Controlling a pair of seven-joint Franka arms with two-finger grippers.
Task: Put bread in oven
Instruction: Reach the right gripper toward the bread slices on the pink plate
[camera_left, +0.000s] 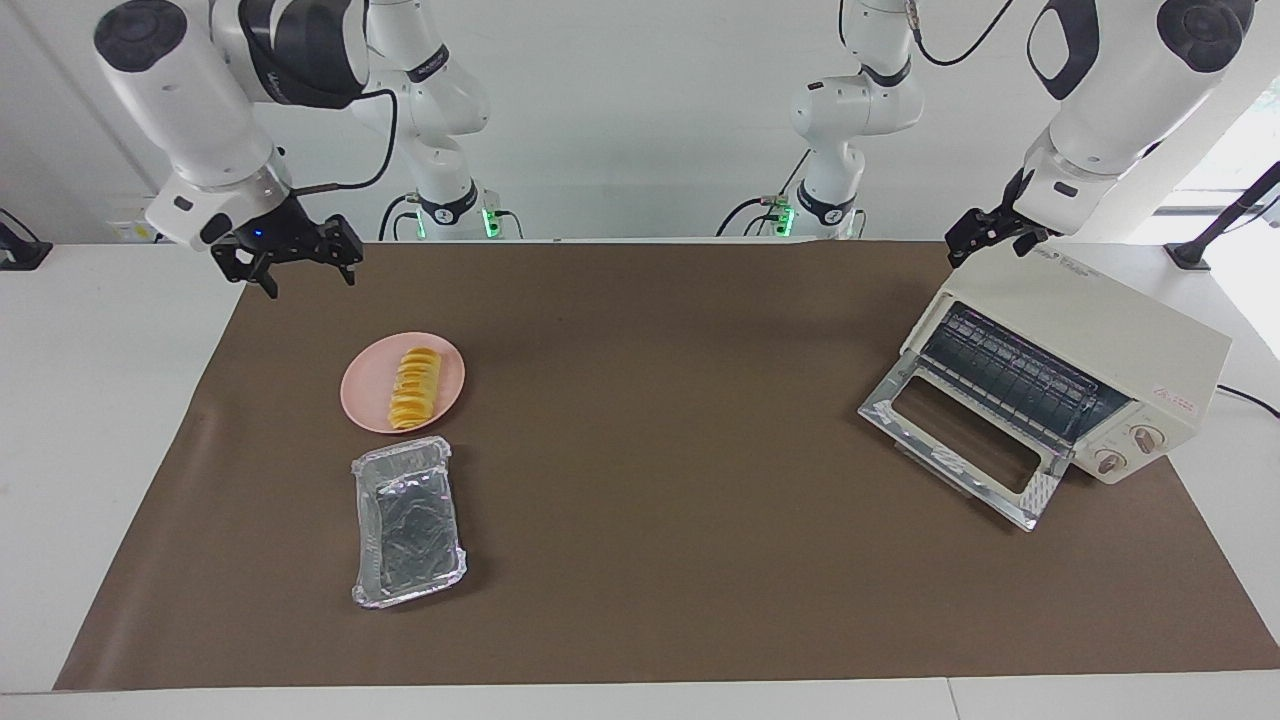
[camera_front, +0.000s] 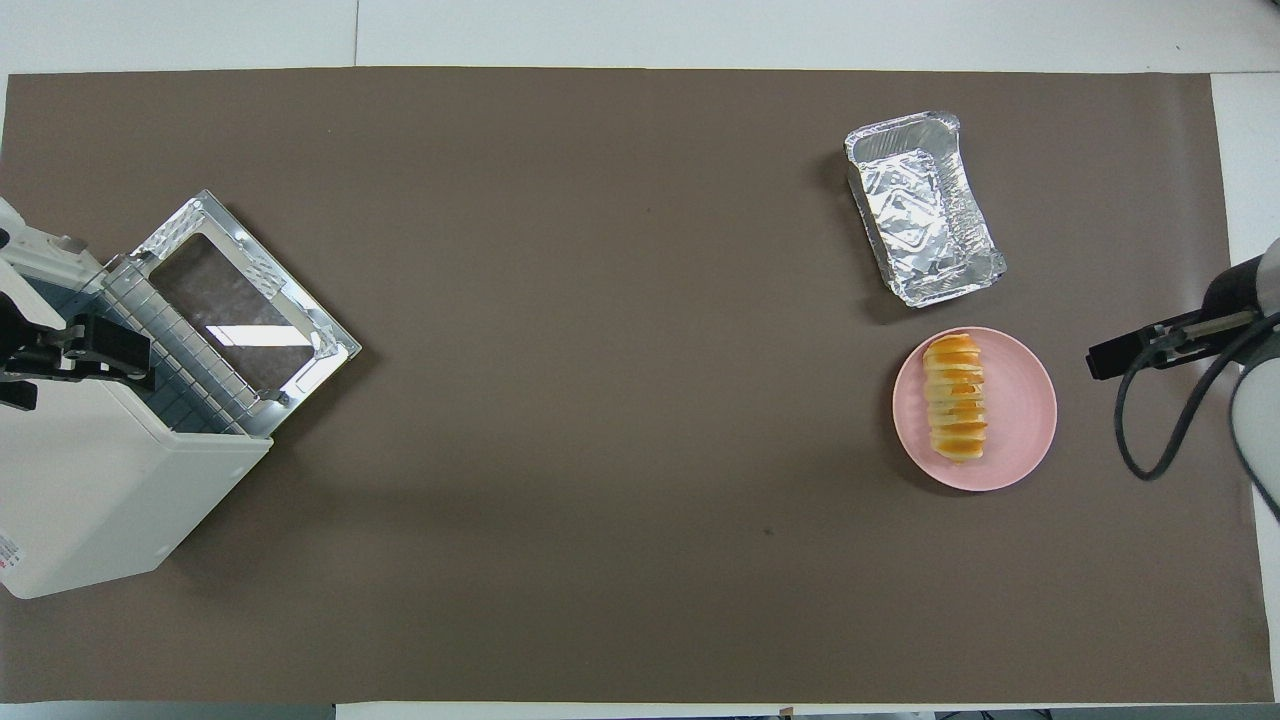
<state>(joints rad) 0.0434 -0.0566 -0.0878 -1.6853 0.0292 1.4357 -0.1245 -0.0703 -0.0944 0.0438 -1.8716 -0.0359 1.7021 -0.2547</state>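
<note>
The bread (camera_left: 414, 388), a ridged yellow-orange loaf, lies on a round pink plate (camera_left: 365, 385) toward the right arm's end of the table; both also show in the overhead view, the bread (camera_front: 955, 397) on the plate (camera_front: 1022, 405). The cream-white oven (camera_left: 1110, 330) stands at the left arm's end with its glass door (camera_left: 950, 440) dropped open and its wire rack showing; it also shows in the overhead view (camera_front: 90, 490). My right gripper (camera_left: 312, 283) is open and empty, raised over the brown mat's edge, apart from the plate. My left gripper (camera_left: 985, 240) waits over the oven's top.
A crinkled silver foil tray (camera_left: 408, 522) lies empty beside the plate, farther from the robots; it also shows in the overhead view (camera_front: 922, 207). A brown mat (camera_left: 650, 420) covers the table. The open oven door reaches out over the mat.
</note>
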